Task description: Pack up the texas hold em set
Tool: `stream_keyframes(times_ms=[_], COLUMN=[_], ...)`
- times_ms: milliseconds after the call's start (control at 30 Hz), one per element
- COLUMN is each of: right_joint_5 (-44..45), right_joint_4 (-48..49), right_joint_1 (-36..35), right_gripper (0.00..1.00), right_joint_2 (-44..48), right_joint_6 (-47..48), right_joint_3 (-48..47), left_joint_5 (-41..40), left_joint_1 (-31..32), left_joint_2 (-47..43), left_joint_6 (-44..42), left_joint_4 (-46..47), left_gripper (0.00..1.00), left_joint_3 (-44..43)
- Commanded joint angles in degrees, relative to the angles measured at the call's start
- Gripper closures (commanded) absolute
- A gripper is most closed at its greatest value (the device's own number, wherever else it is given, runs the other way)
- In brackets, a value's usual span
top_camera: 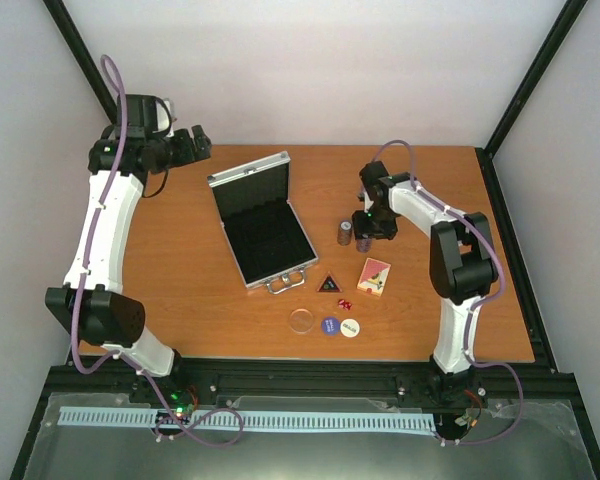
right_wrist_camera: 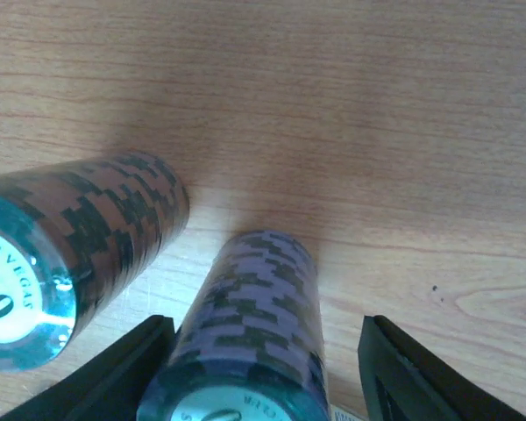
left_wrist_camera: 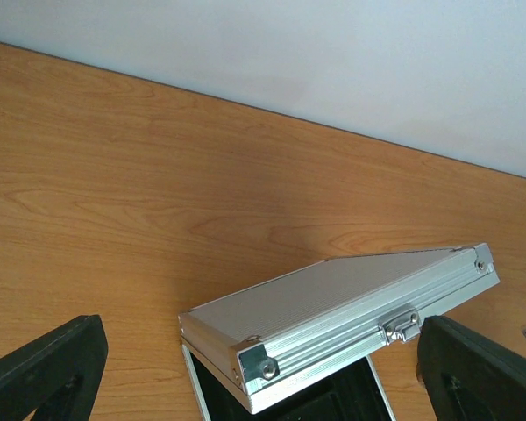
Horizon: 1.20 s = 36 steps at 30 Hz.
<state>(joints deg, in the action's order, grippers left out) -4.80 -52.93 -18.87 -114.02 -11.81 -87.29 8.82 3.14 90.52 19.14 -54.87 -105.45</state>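
The silver case (top_camera: 265,235) lies open on the table, black foam showing, its lid (left_wrist_camera: 342,303) raised. My left gripper (top_camera: 198,143) hangs open behind the case's far left corner, empty, with its fingers (left_wrist_camera: 44,368) wide apart. My right gripper (right_wrist_camera: 272,386) is down over two upright chip stacks (top_camera: 346,233) right of the case. Its jaws straddle the purple stack (right_wrist_camera: 254,324): the left finger (right_wrist_camera: 114,377) is against it and the right finger stands off with a gap. A brown stack (right_wrist_camera: 88,237) stands beside it, outside the jaws.
Near the front lie a pink-orange card box (top_camera: 373,276), a black triangle (top_camera: 328,284), red dice (top_camera: 345,303), and a clear disc (top_camera: 302,320), a blue disc (top_camera: 330,325) and a white disc (top_camera: 350,327). The case's handle (top_camera: 285,283) faces the front edge.
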Motion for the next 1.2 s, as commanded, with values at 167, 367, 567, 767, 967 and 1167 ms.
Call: stream_keyframes(times_ms=[167,367,567,767,967,1167], right_joint_5=[1.26,1.73,3.36,6.05,5.01,-2.00], right_joint_4=[-1.39,-2.76,-3.15,-6.64,-11.95,-6.32], right_joint_1=[0.15,0.15,0.16,0.15,-0.93,-5.05], right_gripper=[0.54,0.66,0.91,0.97,0.97,0.97], right_joint_2=[-3.00,-2.35,-0.47,1.53,4.16,5.12], right_joint_6=[-0.18,-0.14,-0.11,0.95,1.53,1.67], right_joint_3=[-4.30,-4.82,-3.97,-9.95,-22.83,-27.97], left_joint_5=[0.53,-0.20,-0.13,-0.18,-0.76,0.75], left_joint_1=[0.24,0.26,0.25,0.30,0.28,0.26], left_joint_2=[1.07,1.61,2.23,2.53,2.70,2.82], left_joint_6=[-1.67,-2.02,-1.82,-2.46,-2.58,-1.40], left_joint_4=[0.12,0.10,-0.08,-0.31,-1.16,-0.17], left_gripper=[0.00,0.00,0.00,0.00,0.00,0.00], left_joint_3=[-2.56,-2.57,-2.28,-3.33,-6.08,-6.48])
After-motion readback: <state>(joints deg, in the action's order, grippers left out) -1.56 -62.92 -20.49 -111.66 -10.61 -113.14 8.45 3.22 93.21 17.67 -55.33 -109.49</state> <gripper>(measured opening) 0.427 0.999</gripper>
